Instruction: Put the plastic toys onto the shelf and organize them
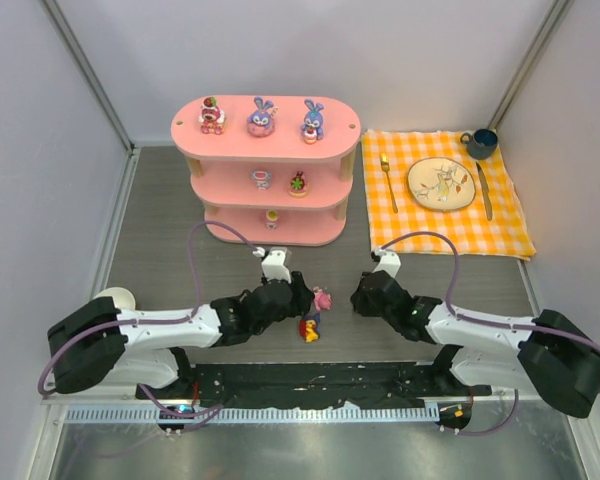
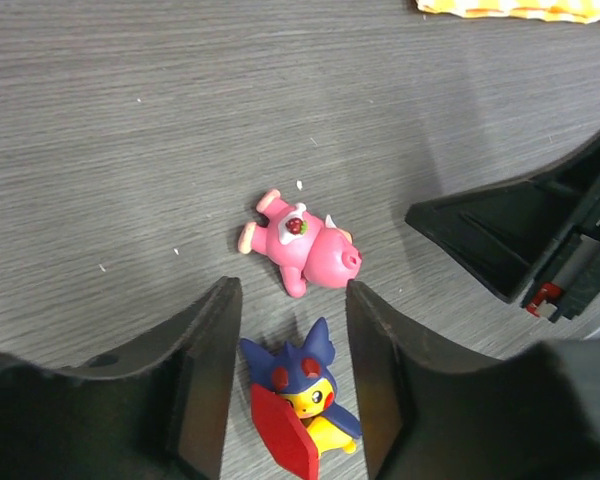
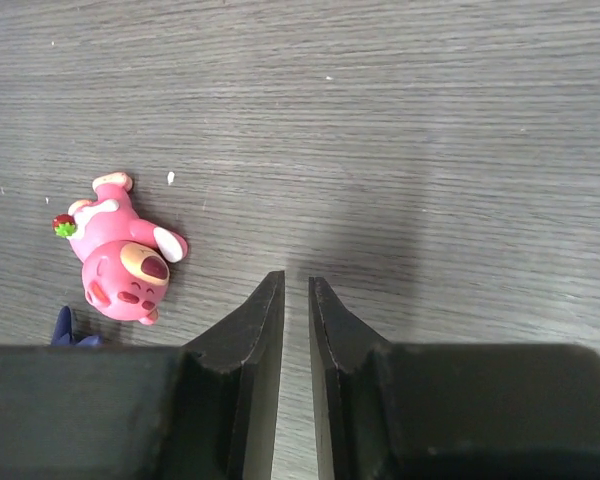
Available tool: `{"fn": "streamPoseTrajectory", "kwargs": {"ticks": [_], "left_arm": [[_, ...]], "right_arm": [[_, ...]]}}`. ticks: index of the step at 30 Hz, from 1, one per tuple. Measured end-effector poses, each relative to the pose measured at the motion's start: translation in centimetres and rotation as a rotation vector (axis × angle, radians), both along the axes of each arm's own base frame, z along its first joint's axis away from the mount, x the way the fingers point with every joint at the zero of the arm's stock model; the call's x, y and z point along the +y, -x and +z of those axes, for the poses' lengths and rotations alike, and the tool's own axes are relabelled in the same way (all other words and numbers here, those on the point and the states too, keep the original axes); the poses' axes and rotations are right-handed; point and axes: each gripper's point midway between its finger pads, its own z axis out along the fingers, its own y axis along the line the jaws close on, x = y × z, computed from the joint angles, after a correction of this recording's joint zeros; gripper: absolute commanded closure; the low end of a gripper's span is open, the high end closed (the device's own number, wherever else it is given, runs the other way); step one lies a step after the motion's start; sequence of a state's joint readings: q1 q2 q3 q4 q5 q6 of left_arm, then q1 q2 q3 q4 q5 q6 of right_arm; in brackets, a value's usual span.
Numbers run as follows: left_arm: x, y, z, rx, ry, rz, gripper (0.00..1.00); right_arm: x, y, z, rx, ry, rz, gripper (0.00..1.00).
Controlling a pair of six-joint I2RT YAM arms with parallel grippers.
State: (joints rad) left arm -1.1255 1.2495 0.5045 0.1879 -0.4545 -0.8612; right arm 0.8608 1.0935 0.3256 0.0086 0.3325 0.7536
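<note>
The pink shelf (image 1: 270, 150) stands at the back. Its top board carries a pink bear (image 1: 211, 115) and two blue-purple bunnies (image 1: 261, 118) (image 1: 312, 121), and smaller toys sit on the lower boards. A pink bear toy (image 2: 305, 245) (image 3: 120, 255) (image 1: 322, 298) lies on its side on the table between the arms. Beside it stands a red-yellow-purple toy (image 2: 305, 400) (image 1: 309, 330). My left gripper (image 2: 292, 295) (image 1: 302, 297) is open, with its fingers above the table and not around that toy. My right gripper (image 3: 296, 280) (image 1: 360, 295) sits right of the pink bear, its jaws a narrow slit apart and empty.
An orange checked cloth (image 1: 445, 195) at the back right holds a plate (image 1: 441, 184), fork (image 1: 388, 182), knife (image 1: 485, 190) and dark mug (image 1: 480, 143). A white bowl (image 1: 115, 297) sits by the left arm. The two grippers face each other closely.
</note>
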Motion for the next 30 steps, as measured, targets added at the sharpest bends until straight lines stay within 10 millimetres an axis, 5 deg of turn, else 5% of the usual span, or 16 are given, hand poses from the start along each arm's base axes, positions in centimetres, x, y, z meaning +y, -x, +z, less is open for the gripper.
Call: {"fn": "streamPoseTrajectory", "kwargs": {"ticks": [14,30], "left_arm": [[-1.1,1.7,-1.9,0.043,-0.023,-0.036,0.91],[1.3,1.5,-3.7,0.071,-0.117,0.053,0.91]], "right_arm": [[4.0,-0.2,-0.7,0.008,-0.069,0.154,0.82],[7.7,1.6,-0.7,0.036,-0.130,0.335,0.82]]}}
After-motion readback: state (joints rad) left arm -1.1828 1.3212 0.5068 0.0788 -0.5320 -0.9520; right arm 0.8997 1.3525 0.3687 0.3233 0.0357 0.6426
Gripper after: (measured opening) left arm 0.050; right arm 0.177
